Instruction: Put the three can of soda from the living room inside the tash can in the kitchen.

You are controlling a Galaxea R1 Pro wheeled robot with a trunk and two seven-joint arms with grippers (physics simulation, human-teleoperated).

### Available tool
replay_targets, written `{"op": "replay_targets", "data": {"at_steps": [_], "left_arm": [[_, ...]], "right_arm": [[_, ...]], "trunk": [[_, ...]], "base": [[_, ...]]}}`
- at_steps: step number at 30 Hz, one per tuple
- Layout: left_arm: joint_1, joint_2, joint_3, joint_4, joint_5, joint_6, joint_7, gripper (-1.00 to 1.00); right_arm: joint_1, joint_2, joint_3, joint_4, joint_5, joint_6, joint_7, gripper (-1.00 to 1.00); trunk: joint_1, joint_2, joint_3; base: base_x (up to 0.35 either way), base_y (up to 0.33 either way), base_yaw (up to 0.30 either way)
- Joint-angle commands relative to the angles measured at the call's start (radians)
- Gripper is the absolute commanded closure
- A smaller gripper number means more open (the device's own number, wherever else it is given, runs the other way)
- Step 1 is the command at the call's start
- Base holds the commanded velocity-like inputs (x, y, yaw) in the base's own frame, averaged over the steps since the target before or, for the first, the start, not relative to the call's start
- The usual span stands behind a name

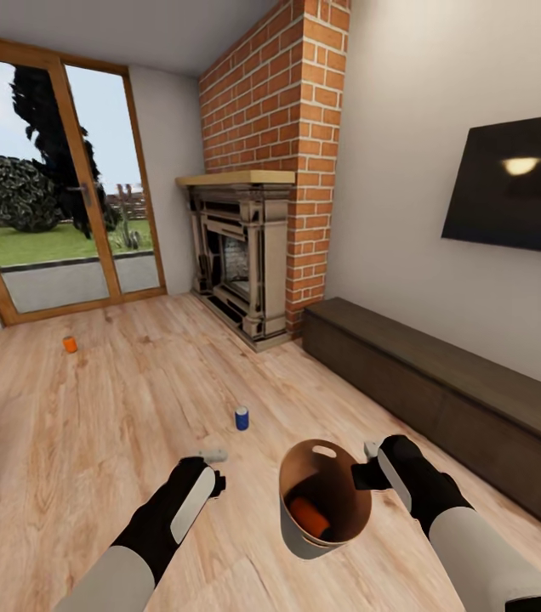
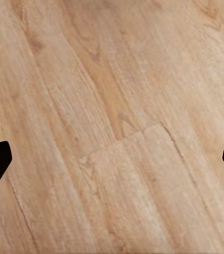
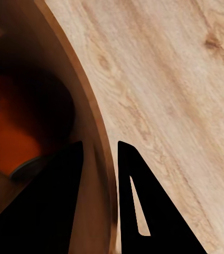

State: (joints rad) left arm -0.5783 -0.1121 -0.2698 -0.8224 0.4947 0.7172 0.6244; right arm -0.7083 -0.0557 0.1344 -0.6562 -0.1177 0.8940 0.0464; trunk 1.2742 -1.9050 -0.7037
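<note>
Holding the tash can (image 1: 326, 501) up over the light wood plank floor (image 1: 92, 425), right gripper (image 1: 366, 463) pinching its rim.

Round like a bucket, grey outside, coppery-brown inside, oval handle hole near the top, one orange can of soda (image 1: 310, 516) lying tipped at the bottom. In the right wrist view, dark fingers (image 3: 143, 211) clamped on the thin wall (image 3: 88, 127), one each side. Left gripper (image 1: 213, 459) spread wide, empty, above bare planks. Dark blue can (image 1: 242, 417) upright nearby; second orange can (image 1: 70, 343) farther off, by the glass door (image 1: 58, 187).
</note>
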Motion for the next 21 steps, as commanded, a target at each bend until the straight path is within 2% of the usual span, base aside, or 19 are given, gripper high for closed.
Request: {"op": "replay_targets", "data": {"at_steps": [1,16,21], "left_arm": [[0.000,0.000,0.000,0.000,0.000,-0.002,0.000,-1.00],[0.000,0.000,0.000,0.003,-0.006,-0.007,-0.040,-1.00],[0.000,0.000,0.000,0.002,-0.006,-0.007,-0.041,-1.00]], "right_arm": [[0.000,0.000,-0.001,0.000,-0.019,0.000,0.004,1.00],[0.000,0.000,-0.001,0.000,-0.019,0.000,0.005,1.00],[0.000,0.000,-0.001,0.000,-0.019,0.000,0.006,1.00]], "trunk": [[0.000,0.000,0.001],[0.000,0.000,0.004],[0.000,0.000,0.004]], "base": [[0.317,-0.006,0.050],[0.340,-0.030,0.007],[0.344,0.026,-0.132]]}}
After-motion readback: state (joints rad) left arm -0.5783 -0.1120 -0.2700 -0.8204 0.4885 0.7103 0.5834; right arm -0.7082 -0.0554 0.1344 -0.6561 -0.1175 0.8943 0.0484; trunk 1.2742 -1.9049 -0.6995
